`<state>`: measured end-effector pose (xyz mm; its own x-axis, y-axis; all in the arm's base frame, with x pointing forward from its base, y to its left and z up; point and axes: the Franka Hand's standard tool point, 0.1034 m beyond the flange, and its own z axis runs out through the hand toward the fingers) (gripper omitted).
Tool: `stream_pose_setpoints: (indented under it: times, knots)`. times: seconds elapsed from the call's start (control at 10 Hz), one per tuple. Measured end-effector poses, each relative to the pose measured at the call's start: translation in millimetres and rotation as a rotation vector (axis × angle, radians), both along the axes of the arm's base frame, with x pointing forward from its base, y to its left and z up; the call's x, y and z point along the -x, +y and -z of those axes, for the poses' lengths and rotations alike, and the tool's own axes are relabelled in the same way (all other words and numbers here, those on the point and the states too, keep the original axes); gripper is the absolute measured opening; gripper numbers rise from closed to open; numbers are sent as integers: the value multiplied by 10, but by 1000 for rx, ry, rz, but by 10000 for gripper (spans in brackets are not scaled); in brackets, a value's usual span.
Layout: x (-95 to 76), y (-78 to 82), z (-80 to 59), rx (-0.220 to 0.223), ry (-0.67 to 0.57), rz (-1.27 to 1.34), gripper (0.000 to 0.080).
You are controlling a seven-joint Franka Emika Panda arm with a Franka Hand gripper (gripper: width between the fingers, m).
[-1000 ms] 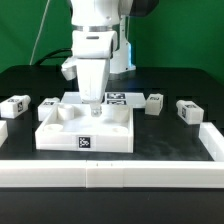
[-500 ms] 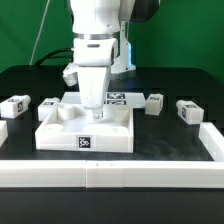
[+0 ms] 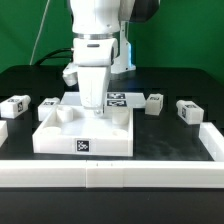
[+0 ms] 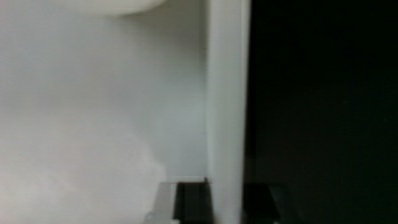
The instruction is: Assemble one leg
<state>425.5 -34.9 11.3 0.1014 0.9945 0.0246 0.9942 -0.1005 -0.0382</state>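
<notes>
The white square tabletop (image 3: pixel 110 130) lies in the middle with a tag on its front face. My gripper (image 3: pixel 90 107) reaches down onto its back part. In the wrist view the two dark fingers (image 4: pixel 192 205) stand on either side of the tabletop's thin white rim (image 4: pixel 228 100), and the rim fills the gap of my gripper (image 4: pixel 228 205). Four legs lie loose on the black table. Two are on the exterior view's left (image 3: pixel 15 105) (image 3: pixel 48 103) and two on its right (image 3: pixel 153 103) (image 3: pixel 188 110). None is held.
The marker board (image 3: pixel 120 98) lies behind the tabletop. A low white wall (image 3: pixel 110 172) runs along the front and up the exterior view's right side (image 3: pixel 212 140). A round socket (image 3: pixel 58 116) shows in the tabletop's left corner.
The gripper has come down a little onto the tabletop's back part. The tabletop has shifted slightly toward the front wall and the exterior view's left. The legs have not moved.
</notes>
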Motion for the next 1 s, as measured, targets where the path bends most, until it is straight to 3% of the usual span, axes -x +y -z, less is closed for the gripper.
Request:
stream_pose_setpoints:
  times: [0.5, 1.0]
  knots:
    - [-10, 15, -2, 0, 3, -6, 57]
    - [-423, 627, 1, -39, -27, -58, 58]
